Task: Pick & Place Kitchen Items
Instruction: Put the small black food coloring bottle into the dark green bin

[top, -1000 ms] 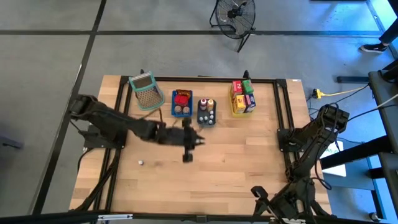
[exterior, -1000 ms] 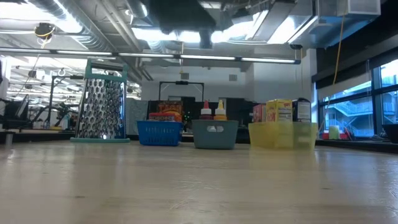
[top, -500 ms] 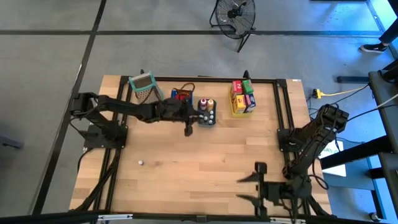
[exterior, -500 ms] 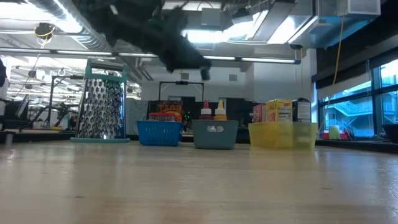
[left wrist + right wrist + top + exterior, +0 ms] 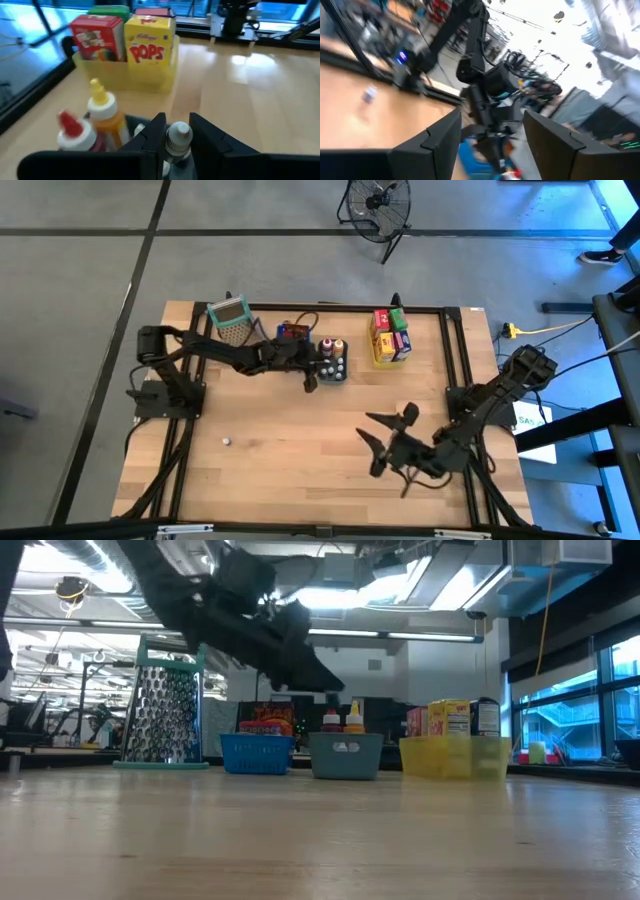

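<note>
A: Status?
B: I've got the left gripper [image 5: 172, 137] clamped on a white-capped bottle [image 5: 178, 136], over the grey tray [image 5: 331, 372] nr table's far edge. Placing step; next, lower & release.
A: Right gripper [image 5: 390, 442]?
B: Fingers spread, holding nothing, a little right of table's middle.

Both arms are dark, nearly black, built of slim jointed segments on black bases. The left gripper [image 5: 175, 134] and right gripper [image 5: 490, 131] each have two broad, angular, matte black fingers.
</note>
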Robot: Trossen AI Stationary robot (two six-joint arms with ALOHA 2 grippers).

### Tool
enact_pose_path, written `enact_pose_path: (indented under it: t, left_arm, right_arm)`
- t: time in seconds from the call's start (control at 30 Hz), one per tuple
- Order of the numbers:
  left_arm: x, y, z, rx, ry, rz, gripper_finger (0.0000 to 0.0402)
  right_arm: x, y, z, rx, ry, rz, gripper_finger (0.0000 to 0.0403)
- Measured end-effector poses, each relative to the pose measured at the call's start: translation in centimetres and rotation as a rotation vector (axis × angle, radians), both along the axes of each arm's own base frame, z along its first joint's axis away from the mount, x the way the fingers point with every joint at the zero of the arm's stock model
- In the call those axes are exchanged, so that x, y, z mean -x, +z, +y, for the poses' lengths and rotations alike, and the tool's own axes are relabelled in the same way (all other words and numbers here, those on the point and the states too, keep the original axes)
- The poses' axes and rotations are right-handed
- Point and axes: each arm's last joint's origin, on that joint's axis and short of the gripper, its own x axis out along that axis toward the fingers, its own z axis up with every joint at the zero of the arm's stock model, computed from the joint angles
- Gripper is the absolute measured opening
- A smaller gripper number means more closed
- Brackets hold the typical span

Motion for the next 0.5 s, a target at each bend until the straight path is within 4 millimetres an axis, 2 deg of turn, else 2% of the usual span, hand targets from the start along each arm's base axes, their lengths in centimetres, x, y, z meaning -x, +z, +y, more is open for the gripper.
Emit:
enact_pose_path:
  t: [0.17,0.3,0.4,0.5]
  left_arm:
    - [-0.5,-0.6,2.2,0.010,-0.024,0.023,0.0064]
    - [-0.2,-0.6,3.4,0.016,0.074,0.017,0.0064]
    - [-0.2,-0.9,3.7,0.037,0.130,0.013,0.0064]
    - [-0.5,-1.4,3.1,0.040,0.115,0.036,0.0064]
  right_arm:
    - [-1.2,-0.1,-1.4,0.100,-0.061,0.057,0.0217]
    - [-1.7,0.0,-2.1,0.168,-0.116,0.104,0.0217]
    - [-1.9,0.0,-2.6,0.218,-0.163,0.146,0.0217]
    - [-2.2,0.0,-3.2,0.265,-0.198,0.183,0.0217]
